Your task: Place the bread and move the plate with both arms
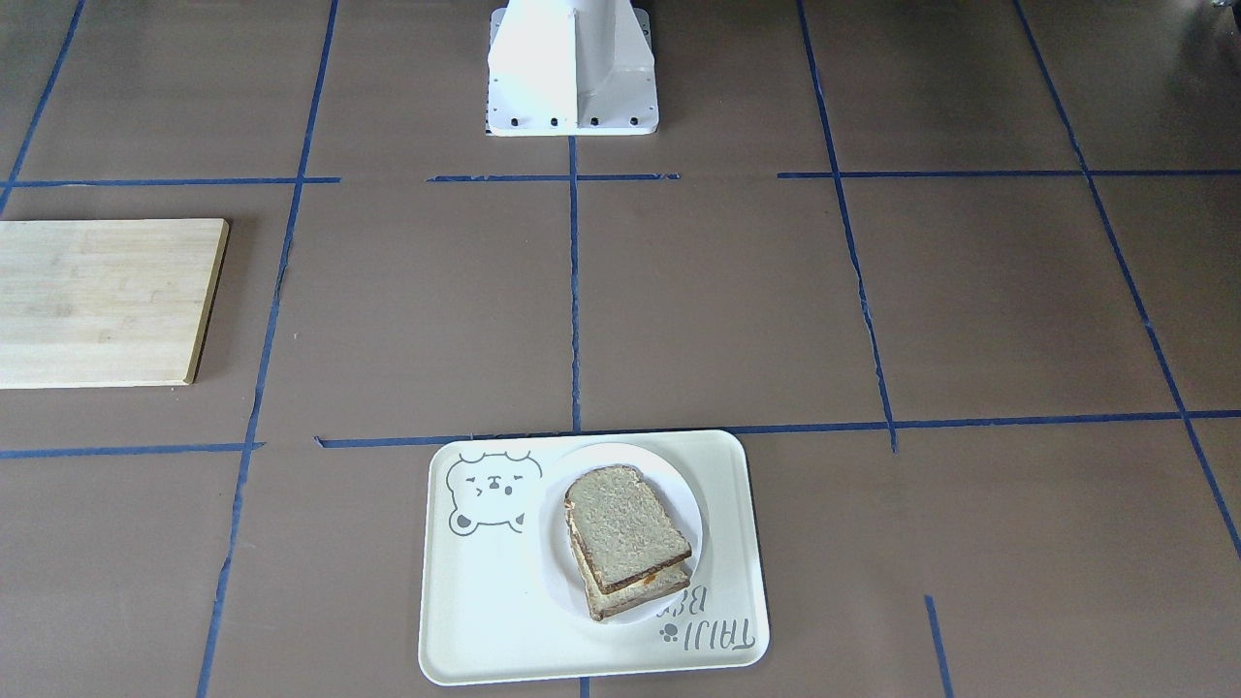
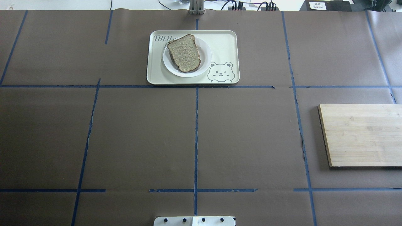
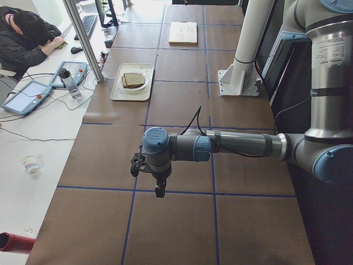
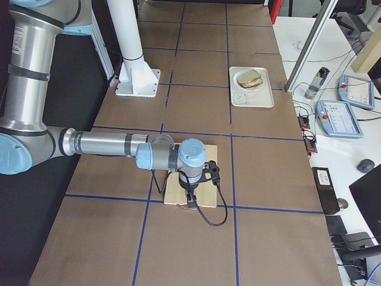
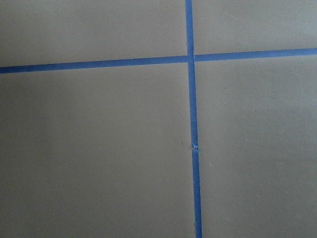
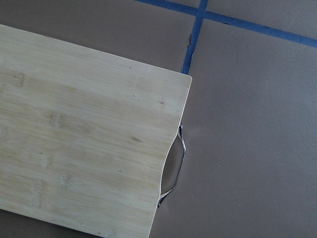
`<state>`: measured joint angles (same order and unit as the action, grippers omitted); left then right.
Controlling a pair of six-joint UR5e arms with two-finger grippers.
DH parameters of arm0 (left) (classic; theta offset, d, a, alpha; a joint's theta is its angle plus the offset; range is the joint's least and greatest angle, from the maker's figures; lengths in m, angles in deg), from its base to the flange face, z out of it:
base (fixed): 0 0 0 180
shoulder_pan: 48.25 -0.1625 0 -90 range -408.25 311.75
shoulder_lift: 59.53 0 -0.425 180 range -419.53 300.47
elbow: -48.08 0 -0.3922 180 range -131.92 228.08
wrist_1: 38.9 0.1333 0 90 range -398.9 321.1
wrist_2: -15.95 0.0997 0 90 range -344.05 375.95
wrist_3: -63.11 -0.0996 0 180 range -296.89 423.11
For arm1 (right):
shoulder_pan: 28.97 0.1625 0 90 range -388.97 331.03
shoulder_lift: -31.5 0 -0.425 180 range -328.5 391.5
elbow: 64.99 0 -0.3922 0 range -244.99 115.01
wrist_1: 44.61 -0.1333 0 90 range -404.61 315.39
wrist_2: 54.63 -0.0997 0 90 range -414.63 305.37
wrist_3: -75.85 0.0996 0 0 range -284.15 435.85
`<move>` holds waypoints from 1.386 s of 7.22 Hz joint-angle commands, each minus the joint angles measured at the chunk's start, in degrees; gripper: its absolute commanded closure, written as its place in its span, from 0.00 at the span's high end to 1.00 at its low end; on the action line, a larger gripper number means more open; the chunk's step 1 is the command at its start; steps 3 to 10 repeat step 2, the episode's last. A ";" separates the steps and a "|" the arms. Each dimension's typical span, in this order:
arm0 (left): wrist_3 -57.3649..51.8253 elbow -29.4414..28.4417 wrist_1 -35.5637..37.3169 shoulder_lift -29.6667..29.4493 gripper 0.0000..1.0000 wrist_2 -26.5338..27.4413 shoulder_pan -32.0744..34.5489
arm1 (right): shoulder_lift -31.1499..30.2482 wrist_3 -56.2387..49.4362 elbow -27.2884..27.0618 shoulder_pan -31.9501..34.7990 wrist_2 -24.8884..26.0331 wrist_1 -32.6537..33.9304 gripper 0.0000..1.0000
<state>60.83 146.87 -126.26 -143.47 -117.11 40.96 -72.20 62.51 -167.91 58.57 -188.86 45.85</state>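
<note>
Apparently near its end, the scene shows a brown table marked with blue tape lines, with a cream tray (image 1: 485,601) on the side far from the robot's base (image 1: 572,73). On the tray's half away from its bear drawing sits the plate (image 1: 684,499), small, round and white. The bread (image 1: 625,528) lies flat on a second slice (image 1: 630,598) on that plate, turned a little askew, and a trace of orange shows between the two. Well away from the tray, towards the robot's right and nearer the base, lies a wooden board (image 1: 97,301). Neither arm is near the tray. The left gripper (image 3: 159,192) hangs over bare table far from the tray on the robot's left. The right gripper (image 4: 191,202) hangs above the board. Both appear only in side views, so I cannot tell whether their jaws are apart or together; neither seems to hold anything. As a judgement, the bread looks placed. If the tray is where the plate belongs, that step looks done too, and little or nothing is left. If the plate must go elsewhere, both arms have yet to reach it.
</note>
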 commanded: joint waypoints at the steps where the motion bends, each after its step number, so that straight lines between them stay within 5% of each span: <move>1: 0.00 0.00 0.00 0.00 1.00 0.00 0.00 | 0.00 -0.02 0.00 0.00 -0.07 0.06 1.00; 10: 0.09 0.00 0.00 0.00 1.00 0.00 0.00 | 0.00 0.07 0.00 0.00 -0.07 -0.02 1.00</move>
